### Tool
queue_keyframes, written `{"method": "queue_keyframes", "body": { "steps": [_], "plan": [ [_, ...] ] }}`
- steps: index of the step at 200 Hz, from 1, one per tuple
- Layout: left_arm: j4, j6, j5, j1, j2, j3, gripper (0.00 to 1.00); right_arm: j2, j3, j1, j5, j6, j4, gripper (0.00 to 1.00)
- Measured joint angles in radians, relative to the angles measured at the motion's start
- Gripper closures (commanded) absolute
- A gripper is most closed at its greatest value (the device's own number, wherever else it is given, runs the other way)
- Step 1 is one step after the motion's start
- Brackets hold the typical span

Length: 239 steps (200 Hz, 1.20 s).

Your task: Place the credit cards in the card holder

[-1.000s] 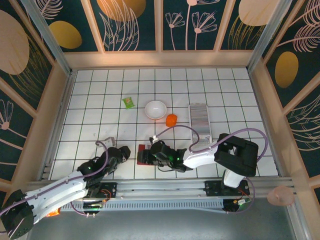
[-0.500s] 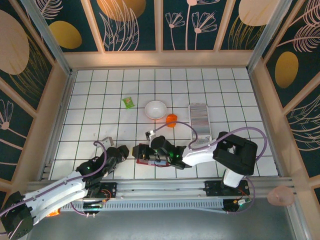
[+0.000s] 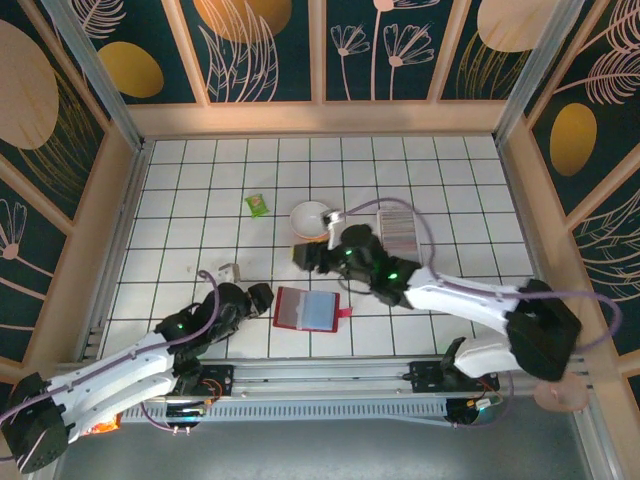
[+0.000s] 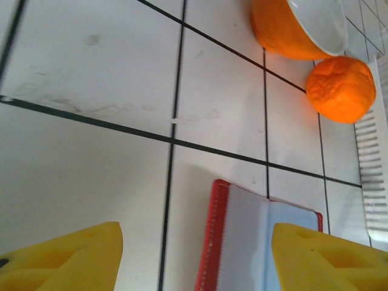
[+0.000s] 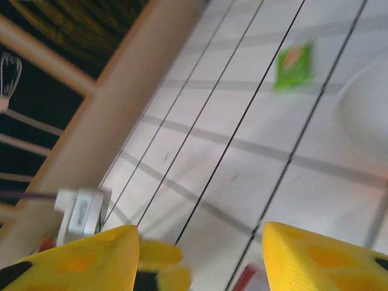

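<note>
Hovering low over the white gridded table, the left gripper has its yellow fingers spread wide with nothing caught between them; it is open and empty. Just ahead of it lies the card holder, unfolded flat with its dark red edge toward the gripper and its pale inside facing up. From above, the same gripper sits just beside the holder's left edge, not touching it as far as I can tell. The right gripper hangs farther up the table, between the holder and the bowl, and its own camera shows its jaws parted as well, holding nothing, with a green packet blurred beyond them. An orange rests close to the bowl. The credit cards sit as a silvery ribbed row in the clear tray, right of the bowl and well apart from the holder. By my reading the preparation is done (the holder is open and ready to take cards), yet the loading itself has not begun: no card shows on the pale lining, none is in either gripper, and the row in the tray looks full. What is left is fetching cards from the tray and slipping them into the holder.
</note>
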Motion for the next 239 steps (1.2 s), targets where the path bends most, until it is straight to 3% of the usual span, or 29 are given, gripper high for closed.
{"method": "queue_keyframes", "body": {
  "steps": [31, 38, 42, 46, 94, 136, 200, 239],
  "plan": [
    [0.069, 0.052, 0.094, 0.000, 0.118, 0.018, 0.37, -0.192, 0.054, -0.108, 0.042, -0.393, -0.161, 0.38],
    [0.078, 0.062, 0.114, 0.000, 0.142, 0.019, 0.37, -0.222, 0.069, -0.108, 0.039, -0.492, -0.197, 0.23],
    [0.081, 0.067, 0.125, 0.000, 0.153, 0.019, 0.37, -0.239, 0.076, -0.106, 0.035, -0.550, -0.223, 0.06],
    [0.085, 0.072, 0.137, 0.000, 0.166, 0.019, 0.37, -0.251, 0.082, -0.103, 0.032, -0.604, -0.243, 0.01],
    [0.206, 0.082, 0.262, 0.000, 0.204, -0.009, 0.39, -0.297, 0.152, -0.032, 0.070, -1.225, -0.670, 0.01],
    [0.274, 0.100, 0.330, 0.000, 0.246, -0.029, 0.46, -0.348, 0.122, -0.158, 0.153, -1.534, -0.900, 0.01],
    [0.330, 0.103, 0.371, 0.000, 0.254, -0.055, 0.46, -0.340, 0.011, -0.393, 0.176, -1.816, -0.932, 0.01],
    [0.257, 0.113, 0.338, 0.000, 0.167, -0.058, 0.41, -0.275, -0.067, -0.427, 0.153, -1.923, -0.811, 0.01]
  ]
}}
